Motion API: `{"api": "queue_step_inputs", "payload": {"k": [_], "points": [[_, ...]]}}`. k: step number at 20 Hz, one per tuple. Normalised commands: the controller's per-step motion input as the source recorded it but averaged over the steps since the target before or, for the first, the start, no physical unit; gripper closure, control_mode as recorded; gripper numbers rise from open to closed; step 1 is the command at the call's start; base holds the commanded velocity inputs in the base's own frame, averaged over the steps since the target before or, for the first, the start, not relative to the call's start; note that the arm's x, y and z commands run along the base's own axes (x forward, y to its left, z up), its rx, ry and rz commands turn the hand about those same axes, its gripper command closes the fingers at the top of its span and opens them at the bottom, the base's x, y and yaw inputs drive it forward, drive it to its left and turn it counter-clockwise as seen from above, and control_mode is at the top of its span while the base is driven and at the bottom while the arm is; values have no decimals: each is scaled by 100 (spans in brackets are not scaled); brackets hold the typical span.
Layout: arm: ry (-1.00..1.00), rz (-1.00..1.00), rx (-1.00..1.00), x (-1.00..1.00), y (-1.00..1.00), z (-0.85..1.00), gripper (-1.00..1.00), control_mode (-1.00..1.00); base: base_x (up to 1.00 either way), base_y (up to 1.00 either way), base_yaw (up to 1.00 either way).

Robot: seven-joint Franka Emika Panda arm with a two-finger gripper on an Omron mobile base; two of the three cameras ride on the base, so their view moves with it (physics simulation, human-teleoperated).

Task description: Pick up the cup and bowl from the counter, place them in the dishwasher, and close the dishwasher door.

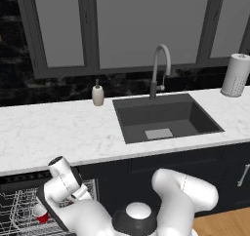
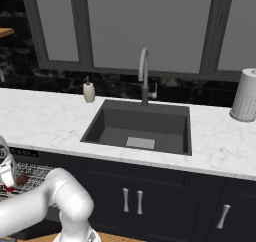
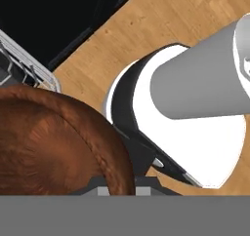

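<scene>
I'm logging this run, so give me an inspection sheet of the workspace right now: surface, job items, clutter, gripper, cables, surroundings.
Surface: white marble counter with dark sink.
Job's things: bowl close against the hand camera; cup red, down in the open dishwasher rack.
Clutter: soap bottle, paper towel roll.
Gripper: shut on the bowl, low over the rack.
Cables: nothing seen.
Surroundings: faucet, windows, dark cabinets, wood floor.
</scene>
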Motion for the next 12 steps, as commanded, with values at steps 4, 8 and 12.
{"api": "queue_step_inputs", "payload": {"k": [4, 8, 12], "points": [[-16, -2, 6, 51, 0, -24, 100, -100, 0, 0, 0], [-14, 0, 9, 38, 0, -35, 100, -100, 0, 0, 0], [-8, 0, 8, 5, 13, -73, 100, -100, 0, 0, 0]]}}
